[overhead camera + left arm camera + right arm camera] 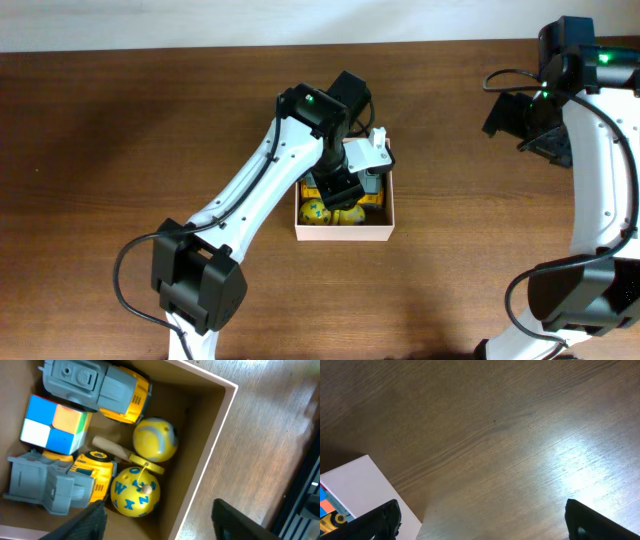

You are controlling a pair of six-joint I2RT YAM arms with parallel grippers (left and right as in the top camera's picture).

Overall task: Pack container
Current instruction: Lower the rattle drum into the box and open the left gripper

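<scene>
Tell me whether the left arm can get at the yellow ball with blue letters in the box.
Probably yes. The left gripper hangs right over the container, jaws apart and empty, and the lettered ball lies uncovered below. The container's wall beside it may crowd one finger.

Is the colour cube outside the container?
No, the colour cube lies inside the container, next to a grey-and-yellow truck.

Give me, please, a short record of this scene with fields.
box: lidless, on the table, toys inside
contents: upper truck, lower truck, cube, yellow ball, lettered ball, wooden stick
left pincer: open, empty, above the box
right pincer: open, empty, above the table
</scene>
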